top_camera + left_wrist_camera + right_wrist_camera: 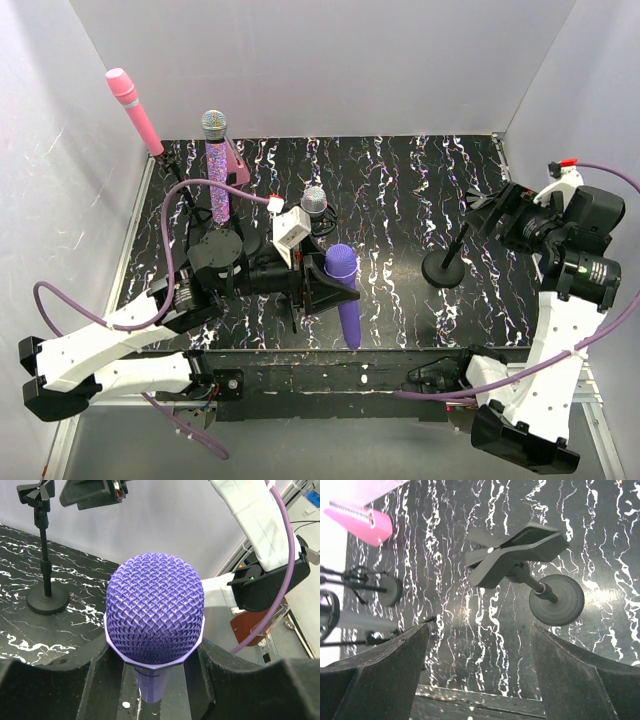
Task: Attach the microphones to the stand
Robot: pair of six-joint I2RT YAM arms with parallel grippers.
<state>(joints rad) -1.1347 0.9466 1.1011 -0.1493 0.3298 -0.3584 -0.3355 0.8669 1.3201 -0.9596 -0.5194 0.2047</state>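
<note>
White walls close in a black, white-veined table (400, 190). At its near middle we see the left jaws pinching the plain purple microphone (348, 310) just below its mesh head, its handle pointing toward the near edge. The right jaws are spread wide and hold nothing, hanging over the clip of the empty stand (515, 552) on the right. The pink microphone (135, 110) leans at the far left, the glittery purple microphone (216, 165) stands upright nearby, and the silver-grey microphone (314, 200) shows behind the left arm.
</note>
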